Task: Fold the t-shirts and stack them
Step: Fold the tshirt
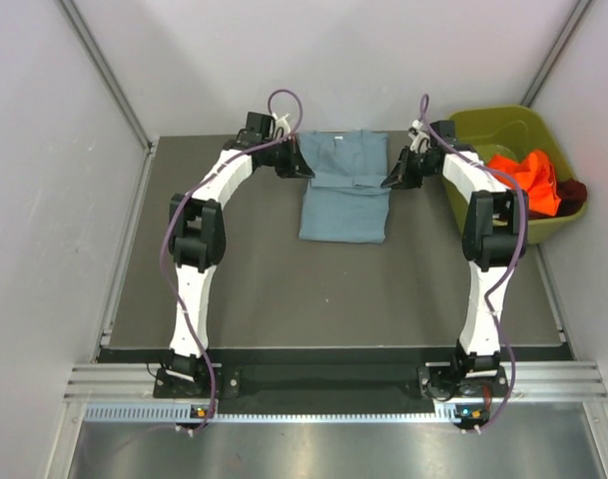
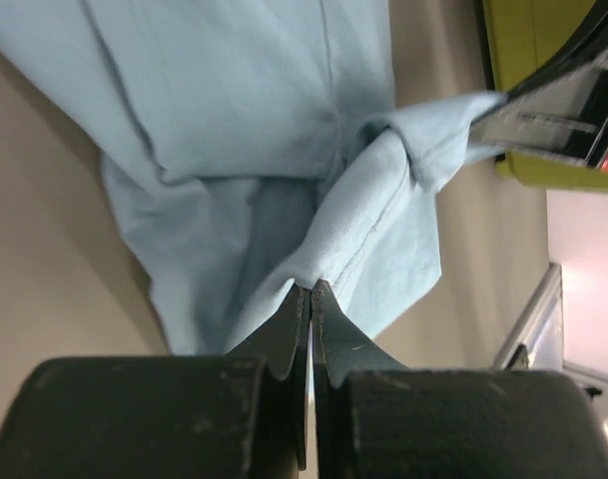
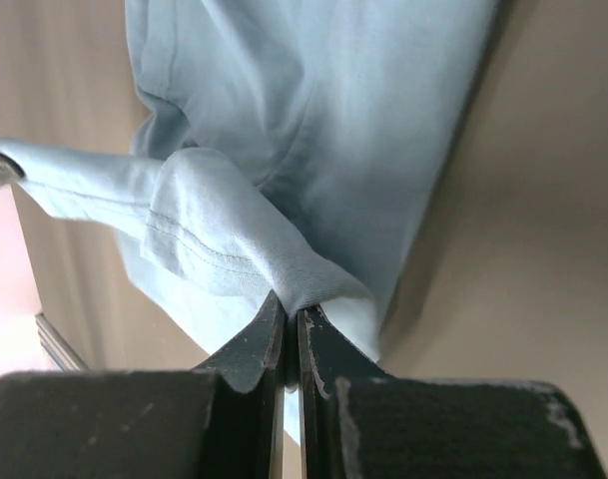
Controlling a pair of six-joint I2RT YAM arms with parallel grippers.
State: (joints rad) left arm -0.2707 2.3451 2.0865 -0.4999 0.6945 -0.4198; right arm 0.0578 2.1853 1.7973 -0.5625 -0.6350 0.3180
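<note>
A blue-grey t-shirt [image 1: 344, 190] lies partly folded at the back middle of the table. My left gripper [image 1: 298, 163] is shut on its left edge, and the pinched cloth [image 2: 368, 225] rises in a fold from the fingertips. On the other side my right gripper [image 1: 393, 180] is shut on the right edge, where a hemmed fold [image 3: 224, 239] bunches at the jaws. Both hold the cloth a little above the table. An orange t-shirt [image 1: 528, 178] and a dark maroon one [image 1: 571, 192] lie crumpled in the bin.
The olive-green bin [image 1: 483, 128] stands at the back right corner, close behind my right arm. White walls close in the table on three sides. The dark table top [image 1: 333, 289] stretches toward the arm bases.
</note>
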